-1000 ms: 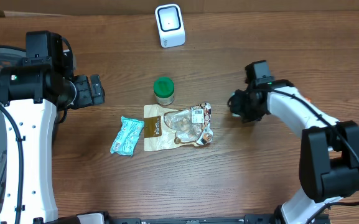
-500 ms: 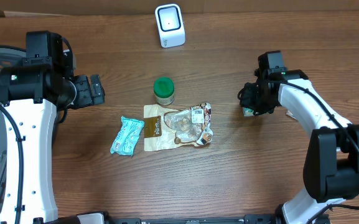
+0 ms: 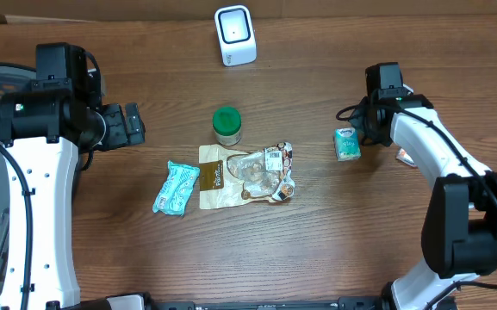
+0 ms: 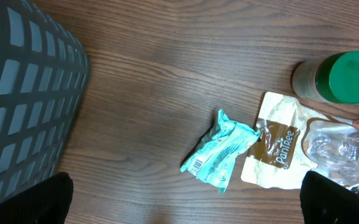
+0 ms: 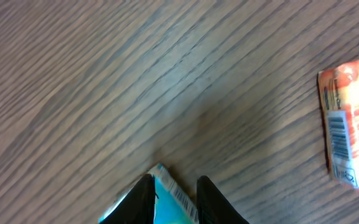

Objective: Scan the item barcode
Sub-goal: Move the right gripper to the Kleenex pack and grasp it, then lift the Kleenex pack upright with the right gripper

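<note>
- Change from a second ago: the right arm's wrist has swung from 9 o'clock of its present spot out towards the table's right edge. The small teal packet [image 3: 346, 144], then covered by the gripper, now shows from overhead. The left arm and the central pile have not shifted.
- Right gripper [image 5: 176, 200]: the fingers are part open above and beside the small teal packet, whose corner shows beyond the fingertips. A barcode strip runs along the packet's edge.
- Task item location: the small teal packet is at 3 o'clock of the central pile, well apart from the white barcode scanner [image 3: 235, 34] at the table's 12 o'clock edge.
- Left gripper [image 4: 182, 202]: fingers spread wide with nothing between them, hovering at 9 o'clock of the pile.
- Writing: the beige pouch [image 4: 277, 149] carries lettering that reads roughly "PanTree". The teal wrapper [image 4: 219, 157] at its 9 o'clock shows a barcode at one end. The orange sachet [image 5: 352, 124], just beside the right arm, shows a barcode and fine print too small to read.
- Containers: the green-lidded jar [image 3: 226, 125] stands upright at 12 o'clock of the pouch, contents not discernible. The clear bag [image 3: 265, 170] lies over the pouch's right part and holds brownish pieces, with a white label. Of the grey mesh basket [image 4: 23, 93], at the table's 9 o'clock side, only the wall is visible.
</note>
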Controlling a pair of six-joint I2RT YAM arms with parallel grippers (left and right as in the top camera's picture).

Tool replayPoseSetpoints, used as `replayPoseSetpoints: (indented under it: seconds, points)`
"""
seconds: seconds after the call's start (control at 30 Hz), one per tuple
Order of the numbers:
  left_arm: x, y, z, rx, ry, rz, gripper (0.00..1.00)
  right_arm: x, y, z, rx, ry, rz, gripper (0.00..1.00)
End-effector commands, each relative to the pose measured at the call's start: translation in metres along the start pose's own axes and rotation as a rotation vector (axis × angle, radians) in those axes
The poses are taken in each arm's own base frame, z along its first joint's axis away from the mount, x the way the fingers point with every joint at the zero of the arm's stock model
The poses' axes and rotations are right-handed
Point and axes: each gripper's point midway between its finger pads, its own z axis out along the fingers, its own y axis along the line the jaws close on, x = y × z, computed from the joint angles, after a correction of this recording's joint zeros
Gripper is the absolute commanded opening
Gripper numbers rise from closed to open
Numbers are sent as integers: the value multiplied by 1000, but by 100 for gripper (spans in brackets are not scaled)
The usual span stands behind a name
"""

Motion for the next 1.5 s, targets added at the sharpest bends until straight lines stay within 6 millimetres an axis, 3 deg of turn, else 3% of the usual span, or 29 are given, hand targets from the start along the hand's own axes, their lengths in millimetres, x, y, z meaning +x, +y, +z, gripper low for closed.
replayPoseSetpoints:
  seconds: [0.0,0.13,0.43,0.7,0.8,0.97,1.07,1.2,1.3,1.47]
  points:
    - [-2,0,-1,8,-4,3,100,-5,3,7,13,-11,28,23]
    - [-2,0,-1,8,-4,3,100,3,14,9,-49,34,-45,21]
    - [-2,0,-1,8,-4,3,99,5,12,13,-36,38,-68,21]
    - [-2,0,-1,8,-4,3,100,18,4,45,16,81,-75,21]
    - [-2,-1,-1,8,-4,3,100,22,8,49,-4,100,-82,18]
    - [-2,0,-1,8,-4,3,99,33,42,43,-208,160,-259,16]
    - [-2,-1,-1,8,-4,3,100,51,73,29,-430,220,-443,16]
    - [-2,-1,-1,8,-4,3,100,80,96,3,-692,296,-649,16]
    - [-2,0,-1,8,-4,3,100,96,97,-10,-776,356,-687,17]
    - [-2,-1,-1,8,-4,3,100,120,71,-12,-666,530,-583,16]
